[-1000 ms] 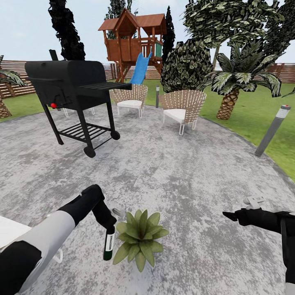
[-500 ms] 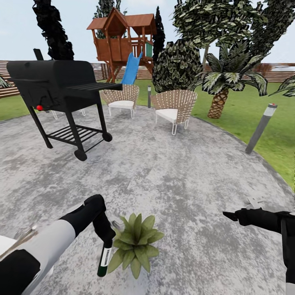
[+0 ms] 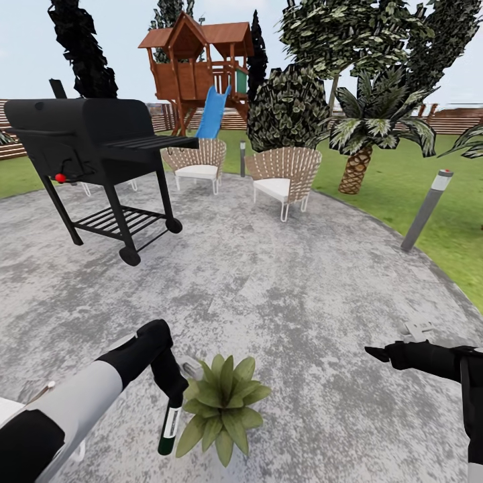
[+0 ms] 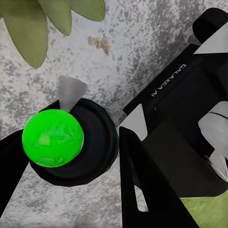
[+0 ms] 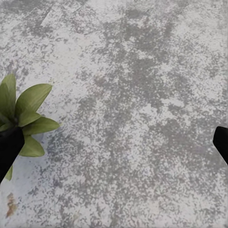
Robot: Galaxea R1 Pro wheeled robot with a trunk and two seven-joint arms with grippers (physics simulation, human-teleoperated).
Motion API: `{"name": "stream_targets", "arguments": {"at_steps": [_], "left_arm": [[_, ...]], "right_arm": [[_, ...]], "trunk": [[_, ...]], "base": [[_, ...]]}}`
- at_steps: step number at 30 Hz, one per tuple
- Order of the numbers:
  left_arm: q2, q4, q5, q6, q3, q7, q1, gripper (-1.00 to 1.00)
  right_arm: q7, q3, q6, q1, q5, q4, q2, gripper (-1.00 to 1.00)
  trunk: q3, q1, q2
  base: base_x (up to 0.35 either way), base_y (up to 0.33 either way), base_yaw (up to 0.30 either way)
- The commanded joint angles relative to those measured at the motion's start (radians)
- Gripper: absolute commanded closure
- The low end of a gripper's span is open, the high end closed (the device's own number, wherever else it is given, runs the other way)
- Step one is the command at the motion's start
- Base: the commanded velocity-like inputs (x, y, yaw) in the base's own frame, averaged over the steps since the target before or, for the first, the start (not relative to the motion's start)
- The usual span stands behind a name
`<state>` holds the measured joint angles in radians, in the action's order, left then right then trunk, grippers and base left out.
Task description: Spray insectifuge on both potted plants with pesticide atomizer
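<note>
1. Since the earlier head frames the whole scene has slid left and down, which reads as the camera turning; against the plant, the pesticide atomizer [image 3: 169, 428] now hangs slightly tilted just beside the leaves, where a second ago it stood more upright.
2. That bottle hangs from the left gripper [image 3: 176, 397], whose jaws are closed on its black neck, the body pointing down at the grey paving [image 3: 282, 282].
3. Just beside it sits one potted plant [image 3: 225, 402], a low rosette, its nearest leaves almost touching the bottle.
4. By my reading the pickup is done and spraying this plant is the step in hand; next the nozzle likely needs aiming over the rosette, then a sweep across all its leaves.
5. The left wrist view looks down the bottle's length, showing a bright green round end [image 4: 52, 138] between the dark fingers [image 4: 142, 190], with leaf tips close by.
6. The right gripper [image 3: 380, 353] hovers well apart; its wrist view shows dark fingertips [image 5: 10, 149] at opposite edges, spread wide and holding nothing.
</note>
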<state>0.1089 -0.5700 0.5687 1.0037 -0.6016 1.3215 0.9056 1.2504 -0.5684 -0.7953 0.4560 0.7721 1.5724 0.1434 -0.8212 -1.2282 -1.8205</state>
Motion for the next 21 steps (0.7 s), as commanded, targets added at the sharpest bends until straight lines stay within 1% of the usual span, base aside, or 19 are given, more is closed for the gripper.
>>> {"name": "stream_targets", "arguments": {"at_steps": [1, 11, 15, 21], "left_arm": [[0.001, -0.002, 0.008, 0.009, -0.002, 0.010, 0.001, 1.00], [0.005, 0.001, 0.008, 0.009, -0.003, 0.010, 0.000, 1.00], [0.007, 0.041, 0.010, 0.008, 0.007, 0.006, 0.004, 1.00], [0.008, 0.066, 0.011, 0.008, 0.012, 0.005, 0.023, 1.00]], "right_arm": [[0.010, -0.001, -0.007, 0.001, 0.009, 0.001, 0.000, -1.00], [0.011, 0.000, -0.006, 0.001, 0.010, 0.001, 0.000, -1.00], [0.012, 0.001, -0.006, 0.001, 0.010, 0.002, 0.000, -1.00], [0.014, 0.001, -0.007, 0.000, 0.010, 0.001, -0.001, -1.00]], "trunk": [[-0.001, 0.000, 0.000], [-0.001, 0.000, 0.000], [-0.001, 0.000, 0.000], [-0.001, 0.000, 0.000]], "base": [[0.005, 0.003, -0.001], [0.002, 0.001, 0.000], [0.000, 0.000, 0.000], [0.000, 0.019, 0.000]]}}
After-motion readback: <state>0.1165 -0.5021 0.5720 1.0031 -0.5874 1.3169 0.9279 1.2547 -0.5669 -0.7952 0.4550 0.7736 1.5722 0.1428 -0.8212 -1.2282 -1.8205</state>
